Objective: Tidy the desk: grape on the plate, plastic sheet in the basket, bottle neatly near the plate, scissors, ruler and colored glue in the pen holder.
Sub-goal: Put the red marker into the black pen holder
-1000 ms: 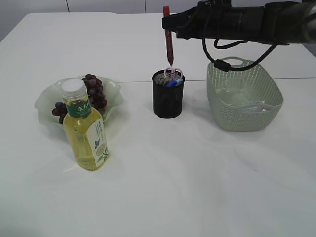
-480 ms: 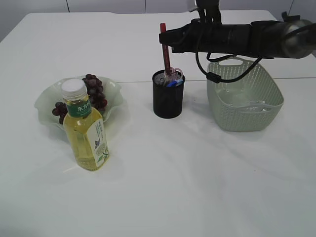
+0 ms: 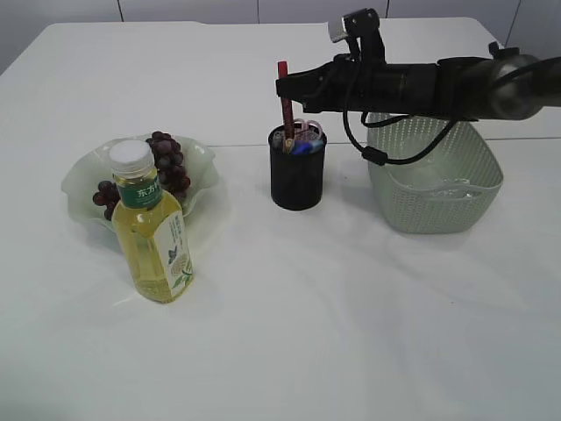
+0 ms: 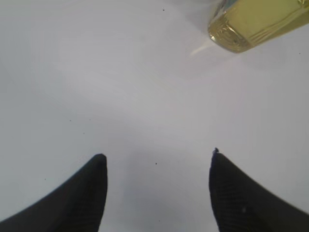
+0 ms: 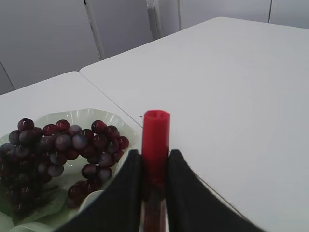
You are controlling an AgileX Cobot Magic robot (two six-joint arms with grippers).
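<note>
I see the right gripper [image 3: 285, 88] reaching in from the right side, its jaws clamped on the red-capped stick of colored glue [image 3: 286, 107]. The stick stands upright, its lower end down inside the black cylindrical pen holder [image 3: 297, 175], beside the pink-handled scissors [image 3: 308, 130] and something blue I cannot identify. In the right wrist view the two dark fingers [image 5: 123, 193] press the tube from both sides just under its red cap.

The pale green wavy-edged plate [image 3: 79, 180] sits on the left of the white tabletop [image 3: 351, 307], with the bunch of dark purple grapes [image 3: 166, 162] lying on it. The plastic bottle of yellow liquid with a white cap and green label [image 3: 151, 230] stands upright just in front of the plate.

The pale green woven plastic basket [image 3: 434, 175] stands right of the pen holder; something clear glints on its floor, too faint for me to name.

The left gripper [image 4: 157, 162] shows only in its wrist view: jaws spread wide over bare tabletop, nothing between them, the bottle's base at the upper right of that view.
</note>
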